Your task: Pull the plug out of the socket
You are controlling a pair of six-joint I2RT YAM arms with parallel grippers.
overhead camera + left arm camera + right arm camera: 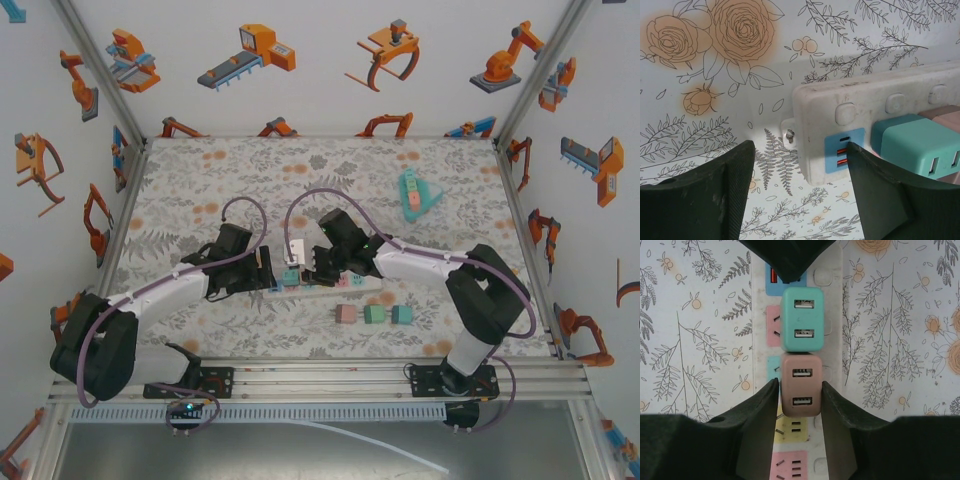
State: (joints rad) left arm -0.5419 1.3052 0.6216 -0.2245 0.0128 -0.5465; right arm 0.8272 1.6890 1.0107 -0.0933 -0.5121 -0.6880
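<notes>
Now the right hand (pixel 800 385) pinches the boxy, smooth pink plug (pixel 800 395) between its fingers. The left hand (pixel 800 147) stands open around the scuffed white strip (pixel 890 90).

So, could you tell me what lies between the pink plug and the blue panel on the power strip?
The teal plug, plugged in right beside the pink plug; the right wrist view shows it.

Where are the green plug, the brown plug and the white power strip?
green plug (pixel 801 319), right wrist view, on its front face between its two slots.
brown plug (pixel 800 386), right wrist view, on its front face between its two slots.
power strip (pixel 833 335), right wrist view, on its bare white edge.
</notes>
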